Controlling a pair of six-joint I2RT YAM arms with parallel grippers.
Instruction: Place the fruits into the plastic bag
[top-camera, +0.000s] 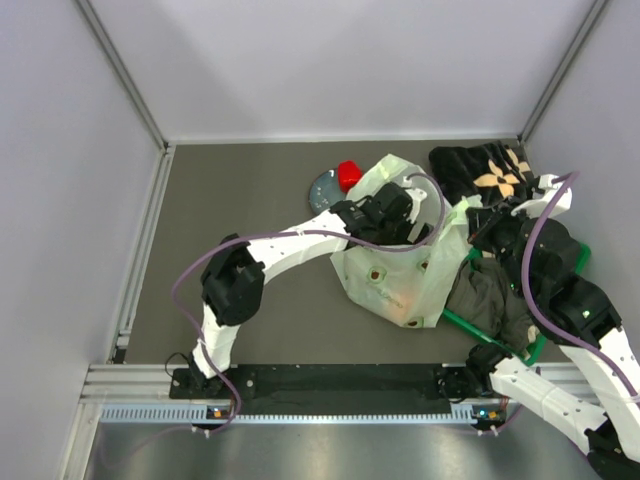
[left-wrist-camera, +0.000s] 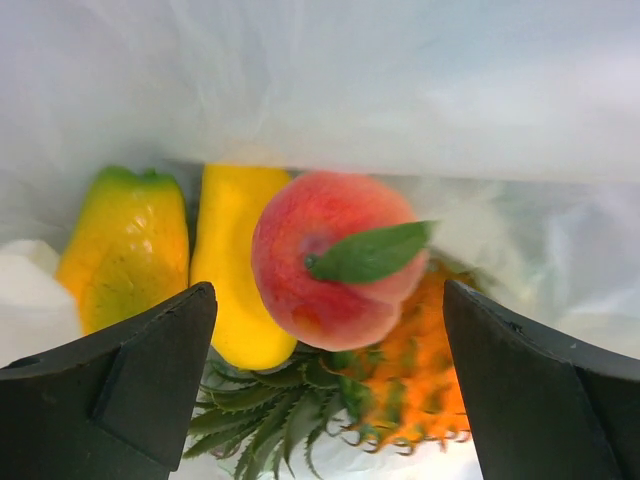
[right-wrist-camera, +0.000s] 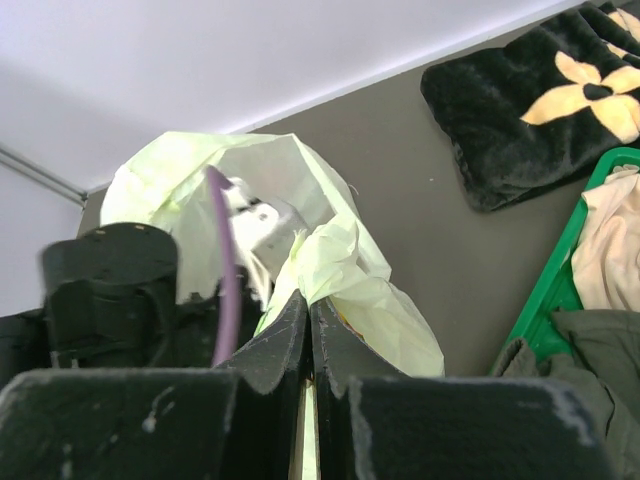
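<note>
The plastic bag (top-camera: 395, 280) lies pale green at mid-table with its mouth held up. My left gripper (top-camera: 392, 212) reaches into that mouth and stands open (left-wrist-camera: 328, 296), touching nothing. Below it inside the bag lie a red-yellow peach with a green leaf (left-wrist-camera: 325, 262), a yellow piece (left-wrist-camera: 232, 270), a yellow-green mango (left-wrist-camera: 125, 250) and the orange pineapple (left-wrist-camera: 420, 370) with its spiky crown (left-wrist-camera: 265, 405). My right gripper (right-wrist-camera: 309, 305) is shut on the bag's rim (right-wrist-camera: 335, 255), at the bag's right side (top-camera: 468, 218). A red round fruit (top-camera: 348, 174) sits outside, behind the bag.
A small grey plate (top-camera: 323, 190) lies beside the red fruit. A dark flower-patterned cloth (top-camera: 485, 170) is at the back right. A green basket (top-camera: 495, 338) holding dark clothes sits right of the bag, under my right arm. Walls enclose the table.
</note>
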